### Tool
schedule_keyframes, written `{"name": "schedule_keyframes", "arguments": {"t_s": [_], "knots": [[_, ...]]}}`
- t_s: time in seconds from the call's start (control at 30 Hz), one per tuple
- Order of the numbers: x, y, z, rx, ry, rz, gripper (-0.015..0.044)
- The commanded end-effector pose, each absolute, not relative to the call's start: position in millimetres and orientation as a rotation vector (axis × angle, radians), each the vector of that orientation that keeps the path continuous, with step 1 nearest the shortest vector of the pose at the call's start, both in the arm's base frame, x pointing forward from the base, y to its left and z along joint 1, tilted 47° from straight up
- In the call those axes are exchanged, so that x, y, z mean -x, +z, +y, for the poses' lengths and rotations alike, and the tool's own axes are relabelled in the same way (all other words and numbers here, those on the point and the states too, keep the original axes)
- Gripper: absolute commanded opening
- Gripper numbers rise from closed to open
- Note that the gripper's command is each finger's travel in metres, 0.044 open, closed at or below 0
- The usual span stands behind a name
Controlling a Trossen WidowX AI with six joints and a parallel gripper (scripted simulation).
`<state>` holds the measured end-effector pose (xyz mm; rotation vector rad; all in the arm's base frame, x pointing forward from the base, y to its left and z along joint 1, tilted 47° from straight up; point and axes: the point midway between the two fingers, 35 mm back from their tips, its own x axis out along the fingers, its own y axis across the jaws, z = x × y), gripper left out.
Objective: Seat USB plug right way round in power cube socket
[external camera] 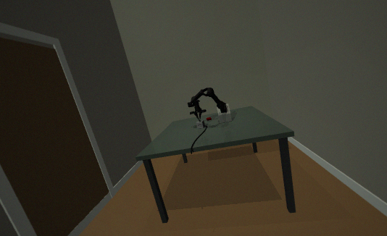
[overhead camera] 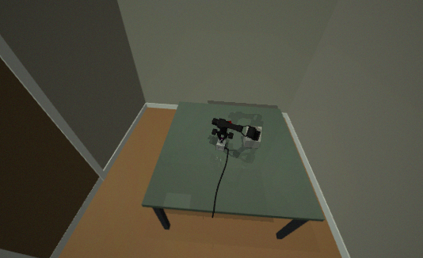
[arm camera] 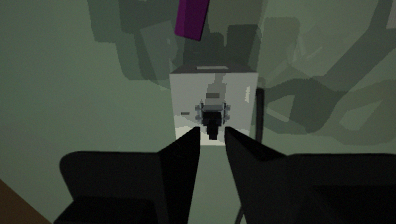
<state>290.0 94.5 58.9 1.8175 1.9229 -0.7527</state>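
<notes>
My arm [external camera: 211, 95] is matte black on a pale base [overhead camera: 253, 139]; the gripper [arm camera: 212, 145] has two blunt, wedge-shaped black fingers.

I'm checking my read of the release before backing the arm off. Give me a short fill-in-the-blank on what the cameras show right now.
1. In the wrist view, the hand has its two fingers standing ____, with a gap between them.
2. The USB plug sits on top of the ____ power cube.
3. The plug's black cable runs across the green table and over its ____ edge.
4. The block beyond the cube is ____.

Missing words: apart; white; front; purple
</notes>
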Motion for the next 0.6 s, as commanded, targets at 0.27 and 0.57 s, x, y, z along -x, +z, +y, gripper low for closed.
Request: {"name": "schedule_keyframes", "arguments": {"t_s": [0.27,0.57], "knots": [[-290.2,60.3,93.1,-1.817,-0.753,1.923,0.0095],[-291.1,66.4,86.5,-1.817,-0.753,1.923,0.0095]]}}
